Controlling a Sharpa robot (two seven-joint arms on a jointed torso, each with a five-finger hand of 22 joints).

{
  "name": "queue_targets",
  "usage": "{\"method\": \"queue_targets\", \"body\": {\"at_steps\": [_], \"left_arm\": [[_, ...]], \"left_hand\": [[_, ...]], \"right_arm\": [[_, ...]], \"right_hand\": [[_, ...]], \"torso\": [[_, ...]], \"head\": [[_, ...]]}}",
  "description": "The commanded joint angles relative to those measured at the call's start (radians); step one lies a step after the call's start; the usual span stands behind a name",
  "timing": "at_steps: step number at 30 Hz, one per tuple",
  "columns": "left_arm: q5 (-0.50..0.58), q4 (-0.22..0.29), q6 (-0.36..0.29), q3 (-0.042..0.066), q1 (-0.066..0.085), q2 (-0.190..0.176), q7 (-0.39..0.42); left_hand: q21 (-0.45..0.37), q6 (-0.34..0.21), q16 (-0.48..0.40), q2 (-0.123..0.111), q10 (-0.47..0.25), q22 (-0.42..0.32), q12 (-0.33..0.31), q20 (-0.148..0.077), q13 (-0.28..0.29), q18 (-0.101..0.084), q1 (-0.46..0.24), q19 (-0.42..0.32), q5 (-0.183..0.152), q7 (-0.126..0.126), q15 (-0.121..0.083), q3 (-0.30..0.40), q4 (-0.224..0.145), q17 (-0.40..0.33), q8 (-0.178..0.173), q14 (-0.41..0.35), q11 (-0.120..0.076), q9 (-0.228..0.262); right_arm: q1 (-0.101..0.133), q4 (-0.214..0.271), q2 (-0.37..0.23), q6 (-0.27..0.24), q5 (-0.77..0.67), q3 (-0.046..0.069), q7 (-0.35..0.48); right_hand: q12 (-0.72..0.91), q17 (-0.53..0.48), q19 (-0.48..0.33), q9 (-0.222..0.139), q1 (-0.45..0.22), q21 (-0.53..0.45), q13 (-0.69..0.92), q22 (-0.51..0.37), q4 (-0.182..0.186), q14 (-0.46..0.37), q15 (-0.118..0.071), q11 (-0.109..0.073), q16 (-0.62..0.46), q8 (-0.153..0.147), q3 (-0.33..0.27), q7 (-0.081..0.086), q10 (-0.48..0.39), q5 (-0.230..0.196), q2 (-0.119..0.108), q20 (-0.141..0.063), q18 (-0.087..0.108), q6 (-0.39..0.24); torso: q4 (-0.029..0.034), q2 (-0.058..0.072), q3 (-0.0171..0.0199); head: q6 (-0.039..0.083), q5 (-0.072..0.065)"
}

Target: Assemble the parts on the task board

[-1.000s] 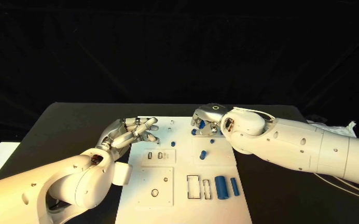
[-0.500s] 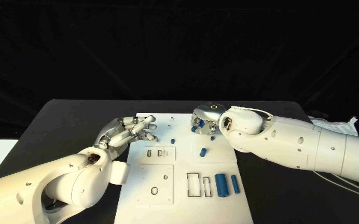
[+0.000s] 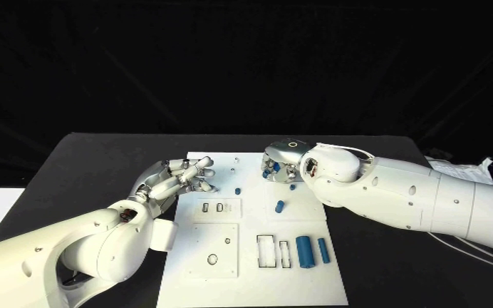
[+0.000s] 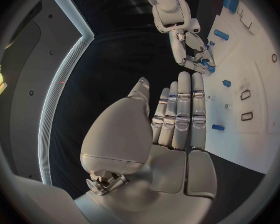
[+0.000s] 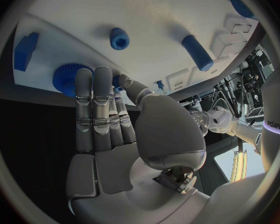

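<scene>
At the right hand (image 5: pixel 105 119) fingertips sits a blue gear (image 5: pixel 68 78), touched, grip unclear; left hand (image 3: pixel 177 178) released. Several parts (image 3: pixel 304 250) lie loose on the board (image 3: pixel 246 279), so assembly seems early.

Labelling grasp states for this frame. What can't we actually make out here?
- Right hand, head view: its own wrist and arm cover the fingertips.
- Blue gear, right wrist view: the fingers cover part of it, so actual grip versus mere touch is unclear.
- Task board, head view: the small holes and markings at its far end are too small to read.
- Left hand, left wrist view: fingers straight, nothing seen in it.
</scene>
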Motion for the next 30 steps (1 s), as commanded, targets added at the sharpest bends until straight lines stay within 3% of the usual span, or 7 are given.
{"method": "queue_targets", "body": {"at_steps": [1, 9, 14, 24, 30], "left_arm": [[0.006, -0.001, 0.026, 0.001, 0.002, 0.0, -0.007], [0.006, -0.002, 0.029, 0.001, 0.002, 0.0, -0.012], [0.006, -0.004, 0.03, 0.001, 0.002, -0.001, -0.015], [0.006, -0.003, 0.029, 0.001, 0.002, -0.001, -0.019], [0.006, 0.0, 0.03, 0.001, 0.003, -0.002, -0.02]], "left_hand": [[-0.001, -0.004, 0.0, 0.002, -0.005, 0.001, -0.004, 0.006, 0.001, 0.016, -0.006, 0.001, 0.001, 0.005, -0.001, -0.006, -0.001, 0.002, -0.005, -0.008, 0.004, 0.001], [-0.001, -0.004, 0.001, 0.003, -0.005, 0.002, -0.004, 0.006, 0.002, 0.016, -0.004, 0.001, 0.001, 0.005, -0.001, -0.006, -0.003, 0.003, -0.005, -0.008, 0.003, 0.001], [-0.001, -0.004, 0.001, 0.005, -0.005, 0.002, -0.004, 0.006, 0.003, 0.017, 0.0, 0.001, 0.001, 0.004, -0.001, -0.005, -0.005, 0.004, -0.006, -0.008, 0.003, 0.002], [0.0, -0.004, 0.001, 0.009, -0.006, 0.002, -0.004, 0.006, 0.005, 0.017, 0.005, 0.001, 0.001, 0.004, -0.002, -0.004, -0.01, 0.007, -0.006, -0.009, 0.003, 0.002], [0.0, -0.004, 0.001, 0.009, -0.006, 0.002, -0.004, 0.006, 0.005, 0.017, 0.006, 0.001, 0.001, 0.004, -0.002, -0.004, -0.01, 0.007, -0.006, -0.009, 0.003, 0.002]], "right_arm": [[-0.001, 0.003, 0.001, -0.01, 0.0, -0.001, 0.008], [-0.001, 0.008, 0.0, -0.136, 0.018, 0.0, 0.012], [-0.001, 0.013, 0.004, -0.204, 0.028, 0.002, 0.005], [0.002, -0.008, 0.036, -0.223, 0.036, 0.003, -0.015], [0.009, -0.048, 0.077, -0.223, 0.034, 0.004, -0.028]], "right_hand": [[0.0, 0.006, -0.007, 0.003, 0.002, 0.01, 0.001, 0.006, 0.011, 0.017, -0.008, -0.003, 0.011, 0.007, 0.007, -0.001, 0.014, -0.006, -0.008, -0.002, 0.014, 0.014], [0.009, 0.112, 0.049, 0.017, 0.022, 0.111, 0.006, 0.143, 0.036, 0.031, -0.019, -0.017, 0.124, 0.025, 0.043, -0.012, 0.063, -0.022, 0.012, -0.01, -0.005, 0.056], [0.006, 0.124, 0.053, 0.019, 0.026, 0.124, 0.006, 0.158, 0.041, 0.03, -0.02, -0.018, 0.138, 0.026, 0.05, -0.012, 0.068, -0.024, 0.013, -0.011, -0.007, 0.059], [0.002, 0.131, 0.055, 0.022, 0.026, 0.135, 0.005, 0.169, 0.048, 0.027, -0.019, -0.018, 0.148, 0.026, 0.056, -0.011, 0.07, -0.025, 0.012, -0.012, -0.009, 0.059], [0.0, 0.134, 0.054, 0.022, 0.026, 0.138, 0.004, 0.172, 0.05, 0.026, -0.019, -0.017, 0.151, 0.025, 0.057, -0.01, 0.068, -0.026, 0.009, -0.012, -0.009, 0.058]], "torso": [[0.0004, 0.003, 0.0011], [0.0004, 0.006, 0.0012], [0.0011, 0.006, 0.0017], [0.002, 0.01, 0.0007], [0.005, 0.013, -0.0007]], "head": [[-0.002, -0.001], [-0.004, -0.003], [-0.006, -0.004], [-0.002, 0.002], [0.0, 0.004]]}}
